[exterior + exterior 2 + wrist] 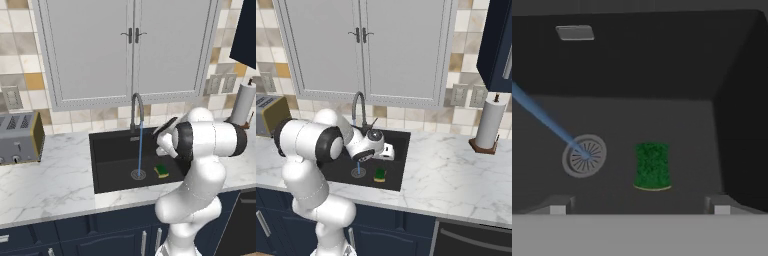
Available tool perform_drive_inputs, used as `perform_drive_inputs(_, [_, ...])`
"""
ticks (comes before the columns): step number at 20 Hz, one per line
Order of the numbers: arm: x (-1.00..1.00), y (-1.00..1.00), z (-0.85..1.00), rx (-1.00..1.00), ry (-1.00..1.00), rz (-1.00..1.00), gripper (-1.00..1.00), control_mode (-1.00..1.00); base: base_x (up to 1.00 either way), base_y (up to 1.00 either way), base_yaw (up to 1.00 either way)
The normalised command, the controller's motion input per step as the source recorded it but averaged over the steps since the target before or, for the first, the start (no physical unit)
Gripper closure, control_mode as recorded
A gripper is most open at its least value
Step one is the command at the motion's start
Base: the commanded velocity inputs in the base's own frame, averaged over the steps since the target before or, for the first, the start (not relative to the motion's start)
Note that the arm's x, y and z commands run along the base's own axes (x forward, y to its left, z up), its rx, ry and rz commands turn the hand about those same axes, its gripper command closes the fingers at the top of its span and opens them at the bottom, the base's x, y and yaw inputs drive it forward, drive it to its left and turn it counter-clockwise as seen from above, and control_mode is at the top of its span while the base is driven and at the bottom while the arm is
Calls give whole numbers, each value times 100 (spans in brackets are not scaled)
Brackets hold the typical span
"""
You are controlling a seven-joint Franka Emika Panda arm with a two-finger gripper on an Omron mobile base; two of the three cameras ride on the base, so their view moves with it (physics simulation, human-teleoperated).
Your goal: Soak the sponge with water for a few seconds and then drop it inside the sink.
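Left base view: white marble counter (50,180) with the black sink (107,170) set into it. Thin blue water (140,150) falling straight from the curved faucet (137,107) onto the round drain (138,174). Sponge (161,171) lying on the basin floor just beside the drain, green layer up over a yellow body, below the wrist. Claw largely hidden behind the arm's own wrist here, so its spread cannot be told from this side. Grey toaster (20,137) well away on the far side of the stream from the arm.

Right base view: claw (387,151) hanging over the sink (398,165), with the sponge (380,174) free on the floor just below it. Water (357,169) meeting the drain beside the sponge. Paper towel roll (490,125) standing well apart along the counter (456,175).

Hand view: fingertips (557,206) spread wide, gripping nothing. Sponge (652,166) centred between them and beyond, untouched, green side facing the camera. Water (547,122) slanting onto the drain (584,155) near one fingertip. Overflow slot (575,32) on the far wall of the sink (737,125).
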Motion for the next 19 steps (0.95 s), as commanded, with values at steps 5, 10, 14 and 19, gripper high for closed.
perform_drive_inputs(5, [-38,-10,55,0,-5,0,-100,-100,0,0,0])
perform_drive_inputs(10, [-51,-6,47,0,-2,0,-100,-100,0,0,0])
perform_drive_inputs(14, [-40,0,45,-3,0,0,-100,-100,0,0,0])
perform_drive_inputs(19, [-17,0,51,-4,0,-1,-100,-100,0,0,0])
